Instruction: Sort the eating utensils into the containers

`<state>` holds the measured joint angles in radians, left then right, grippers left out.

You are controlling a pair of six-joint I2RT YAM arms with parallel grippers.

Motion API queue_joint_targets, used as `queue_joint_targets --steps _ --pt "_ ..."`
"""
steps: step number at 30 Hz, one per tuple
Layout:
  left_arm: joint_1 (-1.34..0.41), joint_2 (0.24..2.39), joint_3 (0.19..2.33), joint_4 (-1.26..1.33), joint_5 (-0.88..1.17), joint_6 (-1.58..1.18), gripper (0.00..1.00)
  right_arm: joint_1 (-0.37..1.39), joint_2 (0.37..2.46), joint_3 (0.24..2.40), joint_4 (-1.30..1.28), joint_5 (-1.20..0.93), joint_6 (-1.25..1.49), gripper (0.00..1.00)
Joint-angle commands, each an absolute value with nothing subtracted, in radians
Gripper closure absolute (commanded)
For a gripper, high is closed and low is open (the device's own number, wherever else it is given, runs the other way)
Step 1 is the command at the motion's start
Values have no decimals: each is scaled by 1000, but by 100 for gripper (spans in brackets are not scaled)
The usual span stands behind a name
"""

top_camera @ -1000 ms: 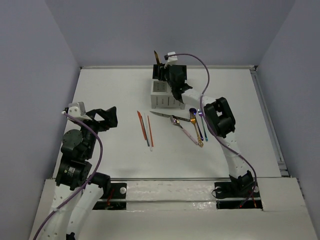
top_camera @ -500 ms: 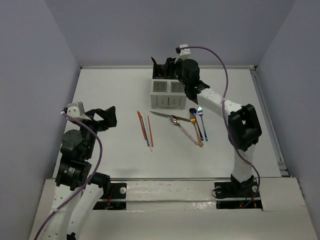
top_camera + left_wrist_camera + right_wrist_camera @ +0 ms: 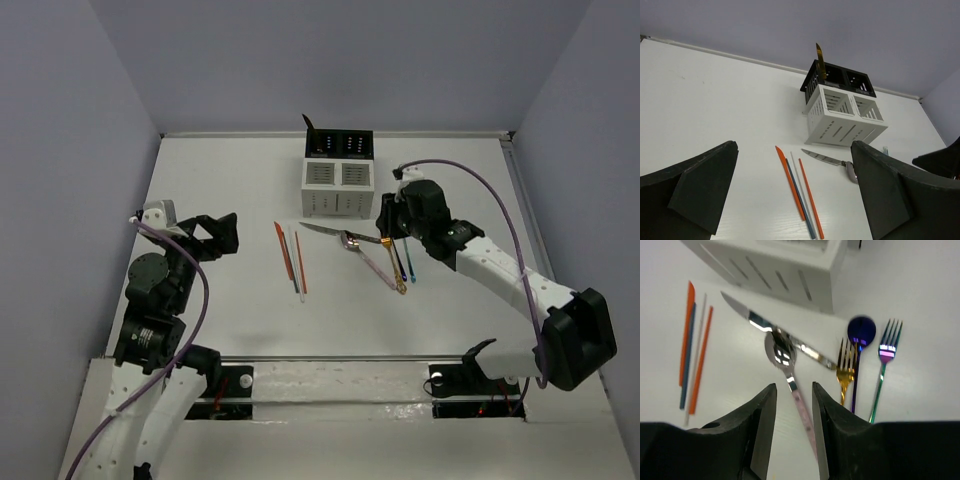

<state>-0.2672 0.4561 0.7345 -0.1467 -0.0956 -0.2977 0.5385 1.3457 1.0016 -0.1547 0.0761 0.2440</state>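
The white slatted caddy [image 3: 334, 186] stands at the back, its rear compartments dark, with a yellow-bladed utensil [image 3: 313, 134] upright in the rear left one. It also shows in the left wrist view [image 3: 820, 61]. Orange and pale chopsticks [image 3: 291, 259] lie left of a silver knife [image 3: 322, 230], silver spoon [image 3: 351, 242], gold fork [image 3: 392, 268], purple spoon [image 3: 386, 222] and iridescent fork [image 3: 407, 256]. My right gripper [image 3: 389, 226] hovers open above them; the spoon's [image 3: 780, 351] handle shows between its fingers [image 3: 760, 415]. My left gripper [image 3: 216, 236] is open and empty, left of the chopsticks [image 3: 797, 190].
A raised rail [image 3: 535, 230] runs along the table's right edge, and grey walls close the back and sides. The caddy [image 3: 845, 115] sits close to the back wall. Bare white tabletop [image 3: 220, 180] lies left of the caddy.
My right arm has drawn back from over the caddy's rear and come down toward the near side, over the lying cutlery. The yellow utensil it carried now stands in the caddy. The left arm has barely moved.
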Motion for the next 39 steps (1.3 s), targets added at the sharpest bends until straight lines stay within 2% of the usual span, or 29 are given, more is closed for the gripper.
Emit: queue_joint_targets --steps 1,5,17,27,34,39 --pt "-264 460 730 -98 -69 -298 1 546 1266 937 -388 41 261 59" --pt "-264 456 729 -104 -74 -296 1 546 1246 923 -406 38 262 58" --pt "-264 433 729 -101 -45 -293 1 546 1506 1045 -342 47 146 55" --pt "-264 425 727 -97 -20 -293 1 546 1551 1080 -321 58 143 56" --pt "-264 423 726 -95 -17 -291 1 546 1704 1203 -351 14 -32 58" --pt "-264 425 726 -95 -15 -291 1 546 1744 1189 -266 35 -87 54"
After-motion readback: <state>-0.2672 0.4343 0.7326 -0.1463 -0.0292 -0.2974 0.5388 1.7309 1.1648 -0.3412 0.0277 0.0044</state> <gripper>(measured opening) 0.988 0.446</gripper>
